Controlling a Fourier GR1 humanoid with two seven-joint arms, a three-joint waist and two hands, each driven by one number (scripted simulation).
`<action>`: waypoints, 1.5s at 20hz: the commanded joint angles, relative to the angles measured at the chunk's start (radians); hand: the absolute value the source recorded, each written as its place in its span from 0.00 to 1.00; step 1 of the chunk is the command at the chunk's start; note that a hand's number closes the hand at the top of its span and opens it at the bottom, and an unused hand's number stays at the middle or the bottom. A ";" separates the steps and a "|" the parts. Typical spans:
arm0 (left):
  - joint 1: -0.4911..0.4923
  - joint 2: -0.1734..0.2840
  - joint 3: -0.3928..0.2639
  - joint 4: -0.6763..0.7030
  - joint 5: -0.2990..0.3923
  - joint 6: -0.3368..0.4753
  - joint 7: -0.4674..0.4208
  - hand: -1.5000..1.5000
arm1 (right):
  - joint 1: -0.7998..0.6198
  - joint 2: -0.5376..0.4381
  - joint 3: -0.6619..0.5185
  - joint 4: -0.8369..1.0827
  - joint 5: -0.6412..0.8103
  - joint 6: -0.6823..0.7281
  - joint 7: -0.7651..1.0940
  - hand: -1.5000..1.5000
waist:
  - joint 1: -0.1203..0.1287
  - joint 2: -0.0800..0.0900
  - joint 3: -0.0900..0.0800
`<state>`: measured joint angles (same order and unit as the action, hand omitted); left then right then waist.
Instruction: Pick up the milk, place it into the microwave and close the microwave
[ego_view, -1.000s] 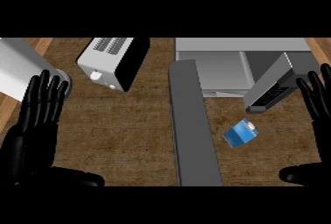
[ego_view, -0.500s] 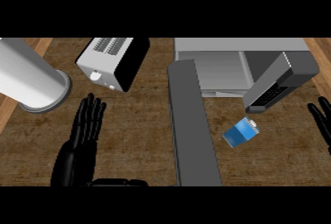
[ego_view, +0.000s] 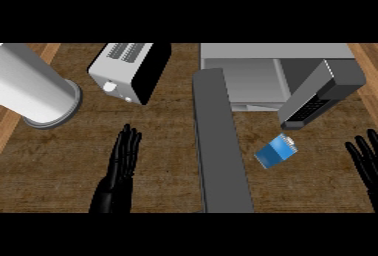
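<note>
Brown wood-grain counter top (ego_view: 74, 150) fills the head view, seen steeply from above. At upper right stands the grey box-shaped microwave (ego_view: 251, 75), its pale cavity exposed and its dark grey door (ego_view: 218, 150) swung wide open — the door shows as a long band running down the middle of the view towards the lower edge. A dark grey control panel with small buttons (ego_view: 317, 97) sits at the microwave's right side. The small blue milk carton with a white top (ego_view: 275, 151) lies tilted on the counter just right of the open door and just below the control panel, outside the cavity and touched by neither hand. At upper middle is a white and black toaster with slots on top (ego_view: 129, 70); at upper left, a large white cylinder with a grey rim (ego_view: 37, 92). The black left hand (ego_view: 122, 160) shows at lower left, fingers straight and close together, holding nothing. The black right hand (ego_view: 365, 160) shows only partly at the right edge — fingers straight and slightly spread, well apart from the carton.
</note>
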<state>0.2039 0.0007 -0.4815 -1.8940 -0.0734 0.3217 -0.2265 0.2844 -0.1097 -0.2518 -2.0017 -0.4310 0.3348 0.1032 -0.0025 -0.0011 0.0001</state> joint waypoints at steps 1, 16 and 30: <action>-0.004 -0.001 -0.077 0.053 0.015 0.074 -0.047 0.00 | -0.006 0.007 -0.023 0.131 0.072 0.069 -0.127 0.00 | 0.001 0.001 0.000; 0.088 0.041 -0.084 0.088 0.087 0.034 -0.165 0.00 | -0.198 0.051 0.011 0.541 0.297 -0.029 -0.344 0.00 | 0.006 0.001 0.000; 0.170 0.177 0.028 -0.035 0.213 -0.077 -0.175 0.00 | -0.501 -0.022 -0.061 1.131 0.444 -0.186 -0.705 0.00 | 0.014 0.003 0.001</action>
<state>0.3670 0.1440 -0.5001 -1.9234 0.1021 0.2791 -0.3837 -0.1192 -0.1022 -0.2815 -1.0437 -0.0081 0.1883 -0.5167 0.0090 0.0007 0.0004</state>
